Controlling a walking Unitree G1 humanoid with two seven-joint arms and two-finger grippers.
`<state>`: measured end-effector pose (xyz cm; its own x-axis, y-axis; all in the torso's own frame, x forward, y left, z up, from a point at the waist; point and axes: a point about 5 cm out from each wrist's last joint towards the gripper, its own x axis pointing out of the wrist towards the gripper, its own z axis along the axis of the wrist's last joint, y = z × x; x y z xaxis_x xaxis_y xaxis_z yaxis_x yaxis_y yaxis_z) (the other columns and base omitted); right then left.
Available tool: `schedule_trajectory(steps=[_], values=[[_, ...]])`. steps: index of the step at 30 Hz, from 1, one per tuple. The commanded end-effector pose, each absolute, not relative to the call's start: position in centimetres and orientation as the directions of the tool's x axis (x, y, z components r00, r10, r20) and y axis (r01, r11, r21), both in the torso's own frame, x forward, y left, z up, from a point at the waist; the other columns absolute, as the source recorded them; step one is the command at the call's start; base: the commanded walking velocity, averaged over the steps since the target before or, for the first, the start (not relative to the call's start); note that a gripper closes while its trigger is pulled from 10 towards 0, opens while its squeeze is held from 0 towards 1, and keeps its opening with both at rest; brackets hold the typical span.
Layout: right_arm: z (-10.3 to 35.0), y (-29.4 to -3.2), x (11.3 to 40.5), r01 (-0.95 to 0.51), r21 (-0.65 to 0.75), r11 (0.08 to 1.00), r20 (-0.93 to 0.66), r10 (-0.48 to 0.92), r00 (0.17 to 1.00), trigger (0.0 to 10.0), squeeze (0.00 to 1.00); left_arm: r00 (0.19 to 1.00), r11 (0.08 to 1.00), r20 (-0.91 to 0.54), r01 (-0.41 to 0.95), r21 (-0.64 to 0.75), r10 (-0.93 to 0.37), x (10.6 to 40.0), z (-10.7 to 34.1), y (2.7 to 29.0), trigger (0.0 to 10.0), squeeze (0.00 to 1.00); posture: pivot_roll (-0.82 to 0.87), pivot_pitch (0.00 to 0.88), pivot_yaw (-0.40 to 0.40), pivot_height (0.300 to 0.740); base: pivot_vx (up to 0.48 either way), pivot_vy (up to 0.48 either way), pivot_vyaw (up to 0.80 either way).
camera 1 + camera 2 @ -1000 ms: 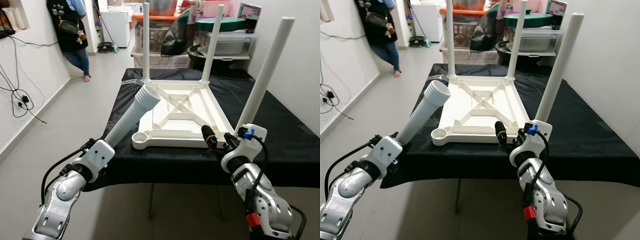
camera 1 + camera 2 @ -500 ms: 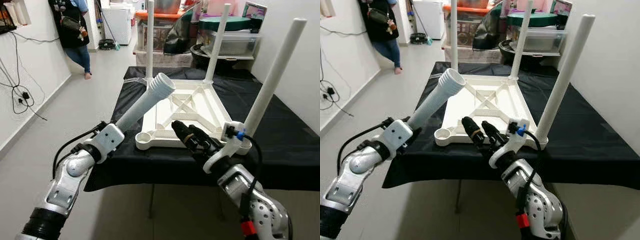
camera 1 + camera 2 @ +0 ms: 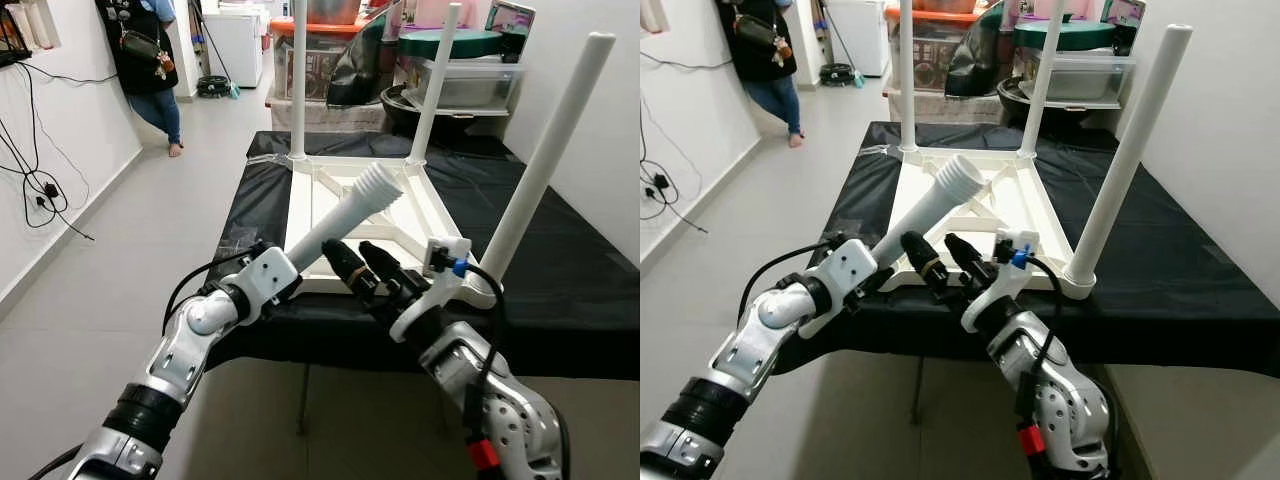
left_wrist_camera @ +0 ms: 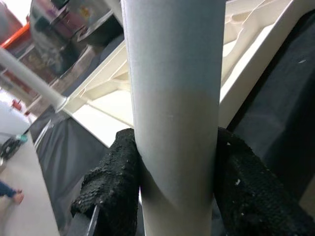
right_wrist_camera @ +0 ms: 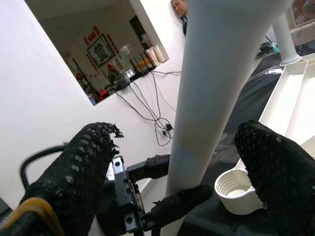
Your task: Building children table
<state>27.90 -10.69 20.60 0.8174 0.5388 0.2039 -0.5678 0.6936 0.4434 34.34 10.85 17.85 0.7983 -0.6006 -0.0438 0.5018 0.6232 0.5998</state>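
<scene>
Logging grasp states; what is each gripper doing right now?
Left gripper: closed on the loose table leg.
Right gripper: open, fingers either side of that leg, holding nothing.

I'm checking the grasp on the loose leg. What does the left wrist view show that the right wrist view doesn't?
Left wrist view: the left hand's fingers pressed against both sides of the white leg, with the upside-down tabletop behind. Right wrist view: the right hand's fingers spread apart on either side of the leg without touching it, plus the open threaded socket and a wall with cables. Both share the leg and the black cloth.
</scene>
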Motion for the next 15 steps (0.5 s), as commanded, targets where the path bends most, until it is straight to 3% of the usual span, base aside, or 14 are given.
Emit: schedule_trajectory(steps=[1, 15], values=[[20.4, -10.8, 28.2, -0.556, 0.439, 0.706, 0.198, 0.528, 0.826, 10.0, 0.00, 0.775, 0.602, -0.043, 0.523, 0.604, -0.630, 34.2, 17.8, 10.3, 10.0, 0.00, 0.04, 0.000, -0.045, 0.740, 0.000, 0.000, 0.00], [20.0, -11.9, 29.4, -0.455, 0.462, 0.762, 0.184, 0.419, 0.889, 10.0, 0.00, 0.733, 0.575, -0.046, 0.570, 0.587, -0.679, 33.3, 17.1, 9.4, 10.0, 0.00, 0.04, 0.000, -0.048, 0.740, 0.000, 0.000, 0.00]])
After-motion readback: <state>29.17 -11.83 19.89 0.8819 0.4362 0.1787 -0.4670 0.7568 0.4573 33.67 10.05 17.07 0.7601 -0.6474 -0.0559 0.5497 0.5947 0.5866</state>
